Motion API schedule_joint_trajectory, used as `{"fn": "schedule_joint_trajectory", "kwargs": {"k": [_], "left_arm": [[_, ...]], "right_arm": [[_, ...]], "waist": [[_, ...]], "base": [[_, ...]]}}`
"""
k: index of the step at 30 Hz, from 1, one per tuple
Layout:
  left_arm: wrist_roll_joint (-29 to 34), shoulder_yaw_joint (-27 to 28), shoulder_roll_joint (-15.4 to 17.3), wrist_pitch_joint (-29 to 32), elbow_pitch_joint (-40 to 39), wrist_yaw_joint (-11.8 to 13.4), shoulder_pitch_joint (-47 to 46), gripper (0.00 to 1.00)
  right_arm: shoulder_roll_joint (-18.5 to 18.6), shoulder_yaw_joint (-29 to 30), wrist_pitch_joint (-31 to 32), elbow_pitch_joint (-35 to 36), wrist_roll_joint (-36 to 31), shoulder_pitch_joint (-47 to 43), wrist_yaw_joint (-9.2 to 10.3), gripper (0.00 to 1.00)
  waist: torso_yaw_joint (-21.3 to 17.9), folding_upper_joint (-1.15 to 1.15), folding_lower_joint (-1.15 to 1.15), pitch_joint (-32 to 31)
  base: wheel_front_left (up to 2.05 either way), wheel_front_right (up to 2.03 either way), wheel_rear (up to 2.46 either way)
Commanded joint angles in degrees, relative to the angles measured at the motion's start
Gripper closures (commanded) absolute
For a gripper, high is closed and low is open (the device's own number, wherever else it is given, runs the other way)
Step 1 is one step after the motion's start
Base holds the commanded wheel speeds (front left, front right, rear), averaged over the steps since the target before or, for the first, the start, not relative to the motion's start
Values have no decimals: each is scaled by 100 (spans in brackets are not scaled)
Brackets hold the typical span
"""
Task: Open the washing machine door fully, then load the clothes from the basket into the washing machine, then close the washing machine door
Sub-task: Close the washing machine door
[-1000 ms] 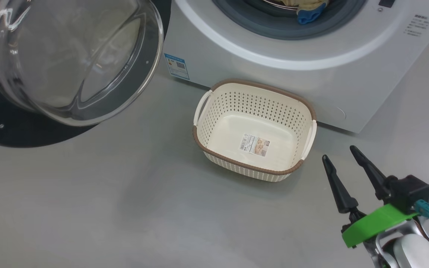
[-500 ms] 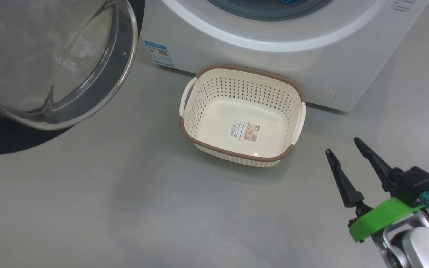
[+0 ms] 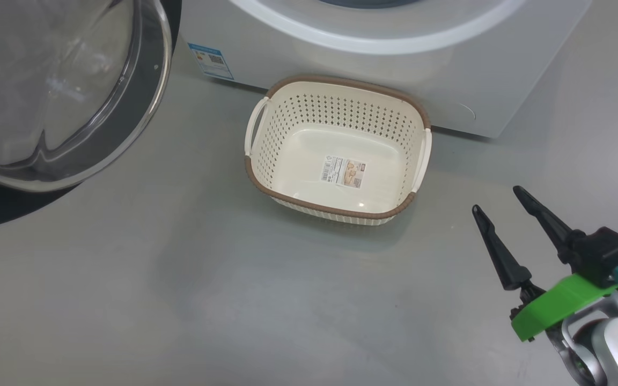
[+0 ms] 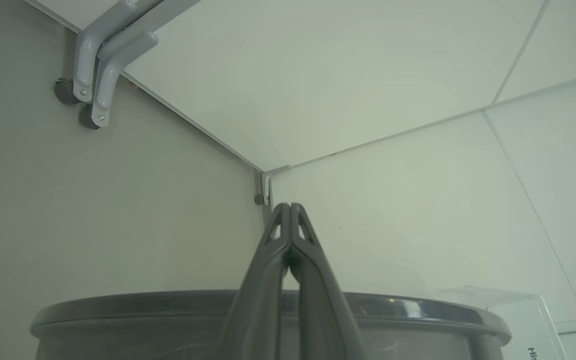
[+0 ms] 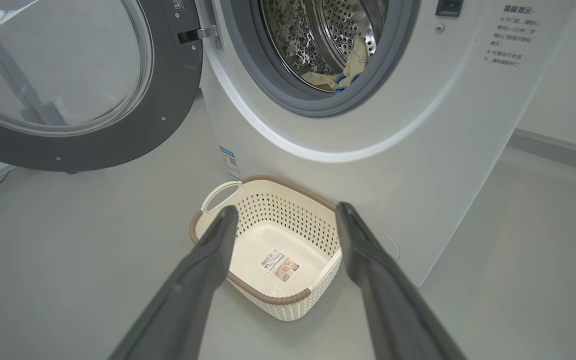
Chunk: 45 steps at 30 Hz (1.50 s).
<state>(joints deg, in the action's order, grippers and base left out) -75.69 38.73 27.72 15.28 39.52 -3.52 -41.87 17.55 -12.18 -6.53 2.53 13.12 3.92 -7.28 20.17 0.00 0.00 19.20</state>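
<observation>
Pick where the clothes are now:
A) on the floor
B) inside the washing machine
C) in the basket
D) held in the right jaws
B: the clothes lie inside the washing machine, behind its open front, while the basket has none in it.

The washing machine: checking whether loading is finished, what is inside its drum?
Pale yellow clothes with blue trim lie low in the steel drum. The grey gasket covers the drum's floor, so anything lower is hidden.

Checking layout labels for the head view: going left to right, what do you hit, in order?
washing machine door → blue label on the washer front → basket → right tool
</observation>
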Motion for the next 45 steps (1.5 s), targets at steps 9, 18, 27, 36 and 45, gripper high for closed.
{"fn": "schedule_joint_trajectory", "kwargs": {"k": [9,18,27,36,45], "left_arm": [[-10,-37,564,335,-127,-43,-80,100],[70,-167,698,634,-171,135,47,100],[-14,-143,722,901,-360,313,162,100],[-185,-123,676,1262,-650,429,280,100],[-424,-149,557,1781,-1008,638,426,100]], "right_arm": [[143,-52,65,291,38,73,-21,0],[151,-105,90,312,48,96,-21,0],[211,-197,87,285,120,151,-21,0],[212,-167,79,282,132,142,-21,0],[187,-244,97,268,138,169,-21,0]], "waist": [[-83,0,0,117],[-103,0,0,149],[-162,0,0,182],[-161,0,0,207],[-90,0,0,205]], "base": [[0,0,0],[0,0,0],[0,0,0],[0,0,0],[0,0,0]]}}
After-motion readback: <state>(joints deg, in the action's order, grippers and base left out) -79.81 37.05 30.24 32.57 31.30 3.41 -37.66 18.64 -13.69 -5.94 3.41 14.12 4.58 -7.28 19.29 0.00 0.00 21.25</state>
